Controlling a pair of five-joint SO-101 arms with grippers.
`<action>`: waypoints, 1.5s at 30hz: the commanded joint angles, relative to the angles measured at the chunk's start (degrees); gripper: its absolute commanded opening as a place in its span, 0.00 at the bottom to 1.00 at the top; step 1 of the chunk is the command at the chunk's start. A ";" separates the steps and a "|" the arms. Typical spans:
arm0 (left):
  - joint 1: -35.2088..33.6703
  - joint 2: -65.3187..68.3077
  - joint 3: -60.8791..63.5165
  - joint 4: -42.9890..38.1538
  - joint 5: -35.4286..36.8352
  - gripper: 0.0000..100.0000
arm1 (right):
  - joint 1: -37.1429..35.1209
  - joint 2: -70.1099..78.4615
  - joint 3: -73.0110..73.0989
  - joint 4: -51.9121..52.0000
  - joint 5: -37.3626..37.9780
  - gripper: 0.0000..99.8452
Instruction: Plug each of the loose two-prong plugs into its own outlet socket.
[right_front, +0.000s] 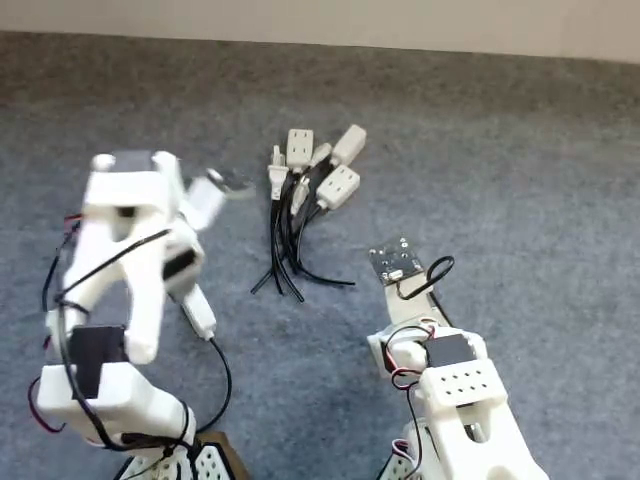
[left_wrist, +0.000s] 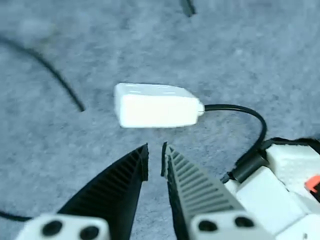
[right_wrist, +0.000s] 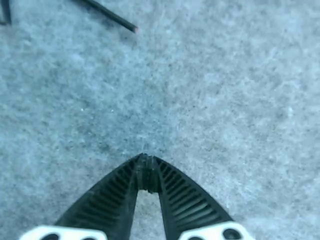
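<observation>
1. The block (left_wrist: 157, 106), a white moulded piece on a black cord (left_wrist: 240, 112), looked light and hard. It would likely skid on the table (left_wrist: 260, 45) if nudged, and its smooth faces could slip in a loose hold. Whether it was a plug or a socket could not be told from this side
2. The cord seemed stiff enough to hold its curve, so it would probably tug the block round when lifted. The best hold was judged to be across the two long flat sides of the body, near the middle, never on the cord or on any prongs
3. The left pincer (left_wrist: 155, 152) was almost pressed together, with a thin slit between its tips and nothing in it. The block lay flat just beyond those tips, crosswise to them and apart from them, its cord bending back toward the arm. The slit looked far too narrow for the body, so the tips would need to spread first
4. The right pincer (right_wrist: 146, 161) was pressed together on nothing, over bare table, with a loose cord end (right_wrist: 112, 16) well off from it
5. In the high view the bunch (right_front: 310, 175) of white pieces on black leads, among them a pronged plug (right_front: 277, 175), lay on the table farther out, between the lines of the two arms. Nothing in it was mated as far as could be seen
</observation>
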 joint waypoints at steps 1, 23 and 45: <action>-3.30 -0.84 -4.88 1.05 2.20 0.08 | -0.48 -0.84 -0.13 -0.75 0.70 0.01; 14.02 -0.57 12.97 -18.11 16.88 0.14 | -0.48 -0.84 -0.13 -0.75 0.70 0.01; -34.24 -24.04 24.40 -14.86 -21.98 0.09 | -0.48 -0.84 -0.13 -0.92 0.70 0.01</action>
